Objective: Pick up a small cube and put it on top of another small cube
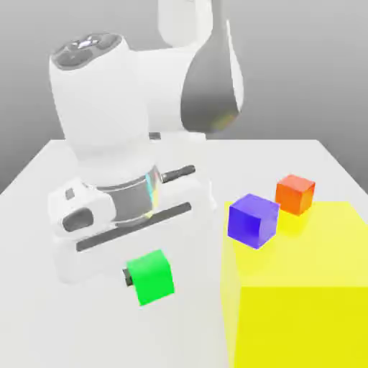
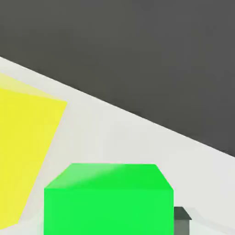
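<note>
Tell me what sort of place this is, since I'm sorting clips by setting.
Probably a simulated robot test scene rather than a real room: a white robot arm, flatly coloured cubes such as the green one, and a plain yellow block against a blank grey backdrop.

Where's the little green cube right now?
In the exterior view, the green cube is toward the left, just below the robot's white gripper, with the big yellow block over to its right.
</note>
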`<action>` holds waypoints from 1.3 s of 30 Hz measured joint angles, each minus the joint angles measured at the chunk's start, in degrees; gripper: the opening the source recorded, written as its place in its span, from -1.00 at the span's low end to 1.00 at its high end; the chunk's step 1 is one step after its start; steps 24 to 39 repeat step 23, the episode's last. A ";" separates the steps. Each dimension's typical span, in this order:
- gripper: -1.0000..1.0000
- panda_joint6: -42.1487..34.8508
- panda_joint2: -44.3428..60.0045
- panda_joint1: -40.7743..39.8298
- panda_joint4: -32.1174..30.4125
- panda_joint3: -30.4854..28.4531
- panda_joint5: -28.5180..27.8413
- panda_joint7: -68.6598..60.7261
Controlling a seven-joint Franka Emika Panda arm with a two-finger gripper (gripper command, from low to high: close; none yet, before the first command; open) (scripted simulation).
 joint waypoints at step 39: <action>1.00 -0.24 -26.47 16.60 -20.65 11.81 -6.58 -22.98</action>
